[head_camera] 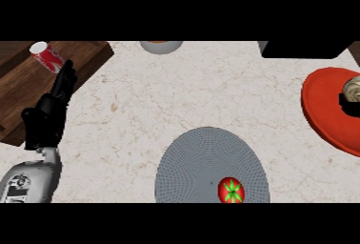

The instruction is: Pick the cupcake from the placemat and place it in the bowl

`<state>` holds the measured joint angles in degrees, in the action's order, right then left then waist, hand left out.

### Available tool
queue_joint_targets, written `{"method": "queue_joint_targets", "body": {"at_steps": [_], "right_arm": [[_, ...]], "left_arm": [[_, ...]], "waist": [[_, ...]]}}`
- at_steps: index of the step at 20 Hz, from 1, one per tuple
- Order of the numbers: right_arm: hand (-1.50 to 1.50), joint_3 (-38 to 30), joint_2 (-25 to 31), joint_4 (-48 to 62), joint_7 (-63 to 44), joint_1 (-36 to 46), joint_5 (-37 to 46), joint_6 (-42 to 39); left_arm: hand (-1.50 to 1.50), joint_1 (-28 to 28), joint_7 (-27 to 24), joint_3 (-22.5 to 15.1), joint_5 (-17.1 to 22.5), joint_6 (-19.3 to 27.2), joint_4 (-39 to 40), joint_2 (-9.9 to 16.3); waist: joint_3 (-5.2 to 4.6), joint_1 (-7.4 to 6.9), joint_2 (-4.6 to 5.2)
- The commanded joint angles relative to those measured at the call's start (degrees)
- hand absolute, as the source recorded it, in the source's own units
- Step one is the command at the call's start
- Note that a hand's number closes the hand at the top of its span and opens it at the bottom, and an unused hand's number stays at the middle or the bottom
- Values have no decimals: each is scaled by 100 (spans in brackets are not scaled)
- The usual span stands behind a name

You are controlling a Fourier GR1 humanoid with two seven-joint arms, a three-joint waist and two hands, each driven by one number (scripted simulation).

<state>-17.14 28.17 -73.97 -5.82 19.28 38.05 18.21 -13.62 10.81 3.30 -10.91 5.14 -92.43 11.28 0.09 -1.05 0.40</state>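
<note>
Cupcake (231,190) on grey placemat (204,157), well right of left robot hand (48,114); fingers straight, holding nothing.

Red can (47,56) on wooden board (28,81)

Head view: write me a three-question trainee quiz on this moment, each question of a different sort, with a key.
1. True or false: the cupcake sits in the red bowl.
2. Which hand shows in the picture? A) the left hand B) the right hand C) both
3. Fill in: the red and white can lies on the dark ____ surface at the upper left.

Key
1. False: it rests on the grey placemat, near that mat's lower right part.
2. A: open, fingers straight, at the view's left.
3. Wooden.
</note>
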Motion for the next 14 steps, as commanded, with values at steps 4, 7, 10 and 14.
{"method": "queue_joint_targets", "body": {"at_steps": [4,7,10,14], "right_arm": [[150,-495,432,3027,1292,1151,56,743],[150,-827,296,3630,1654,1206,-558,451],[-150,-882,345,4381,2007,1672,-674,165],[-150,-1195,531,4883,2835,2002,-1114,-372]], "left_arm": [[0,193,-117,19,75,-110,-141,3],[0,90,-36,-18,-18,-53,-59,-31],[0,240,-392,10,61,-88,17,-71],[0,-77,59,-88,-110,-6,-125,-72]], "waist": [[7,-103,25],[9,-70,24],[11,-141,46],[23,-173,61]]}}
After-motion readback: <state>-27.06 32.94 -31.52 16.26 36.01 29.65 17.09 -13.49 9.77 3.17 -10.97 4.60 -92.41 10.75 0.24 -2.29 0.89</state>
